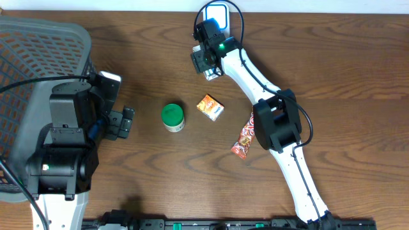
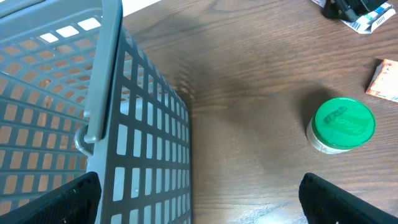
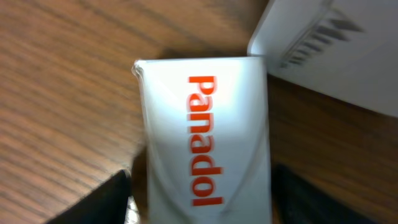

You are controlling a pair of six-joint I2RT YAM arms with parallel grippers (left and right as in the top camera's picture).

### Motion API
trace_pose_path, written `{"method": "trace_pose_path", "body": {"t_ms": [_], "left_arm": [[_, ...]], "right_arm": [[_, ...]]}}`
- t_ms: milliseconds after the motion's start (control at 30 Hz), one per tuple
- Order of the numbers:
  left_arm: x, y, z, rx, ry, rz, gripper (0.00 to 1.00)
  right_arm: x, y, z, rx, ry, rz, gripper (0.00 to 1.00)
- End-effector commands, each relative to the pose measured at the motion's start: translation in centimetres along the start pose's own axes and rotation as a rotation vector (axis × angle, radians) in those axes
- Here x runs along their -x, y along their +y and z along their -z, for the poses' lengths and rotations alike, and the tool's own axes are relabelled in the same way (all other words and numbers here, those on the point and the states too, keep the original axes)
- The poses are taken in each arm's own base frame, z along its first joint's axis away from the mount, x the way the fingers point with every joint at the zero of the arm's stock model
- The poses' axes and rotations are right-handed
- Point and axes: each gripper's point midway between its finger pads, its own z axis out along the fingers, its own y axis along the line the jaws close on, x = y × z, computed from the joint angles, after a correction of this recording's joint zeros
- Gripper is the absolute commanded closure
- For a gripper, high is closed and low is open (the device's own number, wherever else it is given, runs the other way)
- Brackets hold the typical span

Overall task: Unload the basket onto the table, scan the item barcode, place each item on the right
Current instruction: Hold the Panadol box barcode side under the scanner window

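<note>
The dark brown wooden table [image 1: 339,57] was lit evenly from above, and a soft shadow was cast beside the grey plastic mesh basket [image 2: 149,143]. The white cardboard box with red lettering [image 3: 202,143] was rendered blurred and partly washed out by glare.

Panadol box [image 3: 205,137] beside, perhaps touching, scanner [image 3: 336,56]; basket [image 1: 32,57] far left.
</note>
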Motion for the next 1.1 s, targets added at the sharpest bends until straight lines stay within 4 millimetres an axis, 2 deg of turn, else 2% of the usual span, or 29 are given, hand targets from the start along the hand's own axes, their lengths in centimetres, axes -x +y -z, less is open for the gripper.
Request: {"method": "trace_pose_path", "body": {"t_ms": [0,67,233,333,400,533,633,767,900,1067], "left_arm": [[0.0,-0.1,0.0,-0.009,-0.003,0.013,0.01],[0.0,-0.1,0.0,-0.009,-0.003,0.013,0.0],[0.0,-0.1,0.0,-0.009,-0.003,0.013,0.01],[0.0,-0.1,0.0,-0.009,-0.003,0.013,0.01],[0.0,-0.1,0.0,-0.009,-0.003,0.013,0.01],[0.0,-0.1,0.0,-0.009,-0.003,0.013,0.01],[0.0,-0.1,0.0,-0.009,-0.003,0.013,0.01],[0.0,-0.1,0.0,-0.009,-0.003,0.013,0.01],[0.0,-0.1,0.0,-0.009,-0.003,0.013,0.01],[0.0,-0.1,0.0,-0.009,-0.003,0.013,0.01]], "right_arm": [[-1.6,-0.5,-0.9,-0.021,0.044,-0.014,0.47],[-1.5,-0.5,-0.9,-0.024,0.04,0.008,0.55],[-1.3,-0.5,-0.7,-0.023,0.037,0.055,0.62],[-1.2,-0.5,0.0,-0.022,0.049,0.103,0.76],[-1.0,-0.5,0.6,-0.021,0.057,0.143,0.79],[-0.1,-0.8,2.5,-0.042,0.06,0.248,0.81],[0.7,-2.2,4.1,-0.126,0.065,0.391,0.85],[1.3,-3.9,4.9,-0.25,0.083,0.53,0.96],[1.5,-4.4,5.2,-0.311,0.106,0.638,0.98],[3.3,-4.4,6.1,-0.458,0.079,0.729,0.99]]}}
